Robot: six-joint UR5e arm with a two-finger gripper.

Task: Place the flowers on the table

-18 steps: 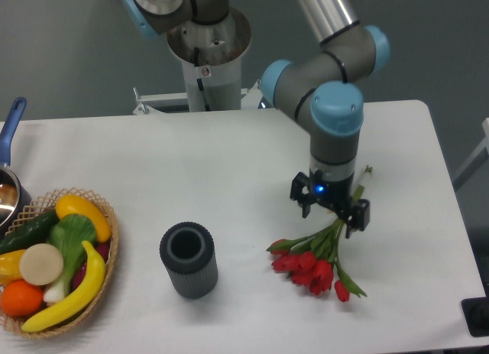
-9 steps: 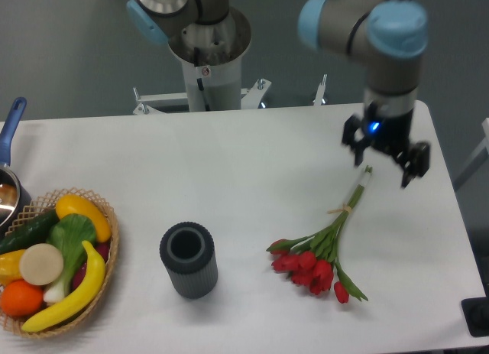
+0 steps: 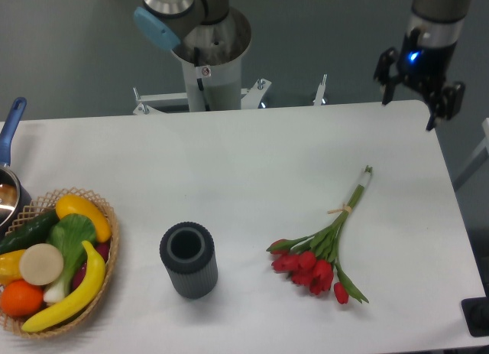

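The flowers (image 3: 324,245), a bunch of red tulips with tied green stems, lie flat on the white table (image 3: 252,163) at the right, heads toward the front, stem ends pointing to the back right. My gripper (image 3: 413,95) is open and empty. It hangs high above the table's back right corner, well apart from the flowers.
A dark grey ribbed vase (image 3: 188,259) stands upright left of the flowers. A wicker basket (image 3: 107,251) of fruit and vegetables sits at the front left. A pot with a blue handle (image 3: 11,125) is at the left edge. The robot base (image 3: 208,52) stands behind the table.
My gripper rose and moved to the back right. The flowers stay lying on the table.
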